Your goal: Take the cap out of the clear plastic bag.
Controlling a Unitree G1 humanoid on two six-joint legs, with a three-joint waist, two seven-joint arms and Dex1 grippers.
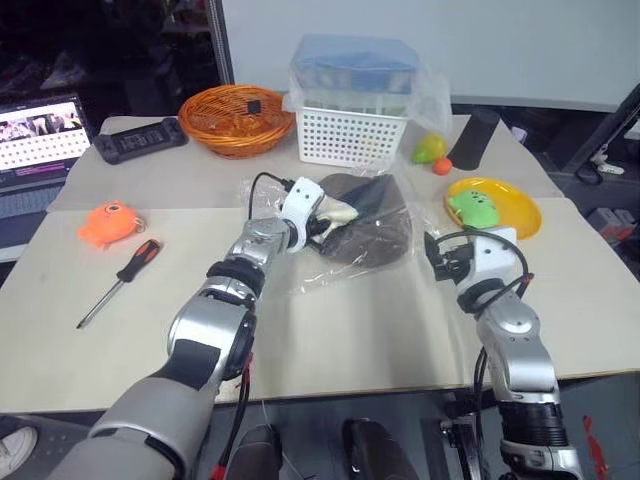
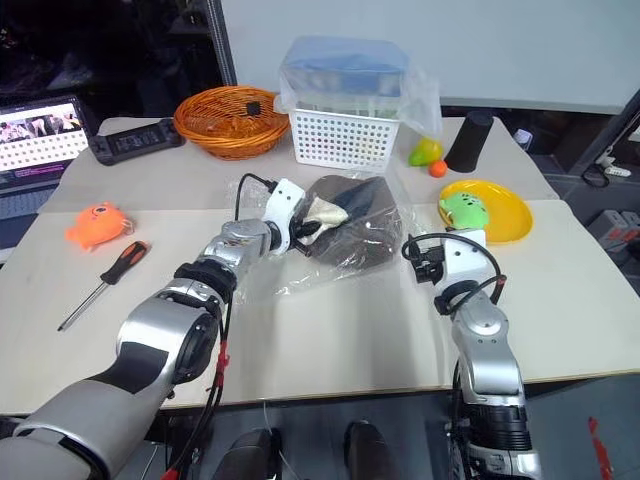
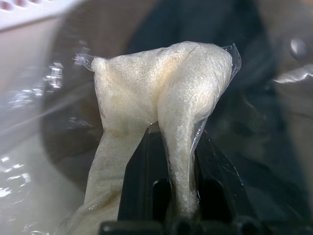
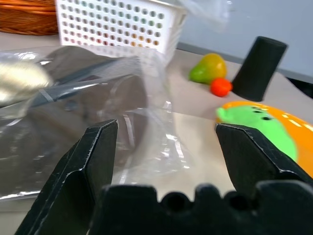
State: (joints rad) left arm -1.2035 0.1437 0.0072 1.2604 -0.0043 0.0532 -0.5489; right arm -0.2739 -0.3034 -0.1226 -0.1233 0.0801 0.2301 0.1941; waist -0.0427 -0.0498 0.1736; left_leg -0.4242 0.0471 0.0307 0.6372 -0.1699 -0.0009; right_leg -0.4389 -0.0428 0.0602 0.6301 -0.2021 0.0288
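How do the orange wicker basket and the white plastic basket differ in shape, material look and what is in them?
The orange wicker basket is round, shallow and woven; the white plastic basket is rectangular, deeper, with walls of small holes. The orange wicker basket holds only a small dark object, while the white plastic basket carries a blue box wrapped in clear plastic that rises above its rim. Both stand side by side at the far edge of the table.

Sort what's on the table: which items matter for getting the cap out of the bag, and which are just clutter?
Job:
- cap
- clear plastic bag
- left gripper, jaws shut on the cream-white packet
- right gripper, jaws open

Lying about:
- wicker basket
- white basket
- screwdriver
- orange toy
- yellow plate
- green toy
- black cylinder
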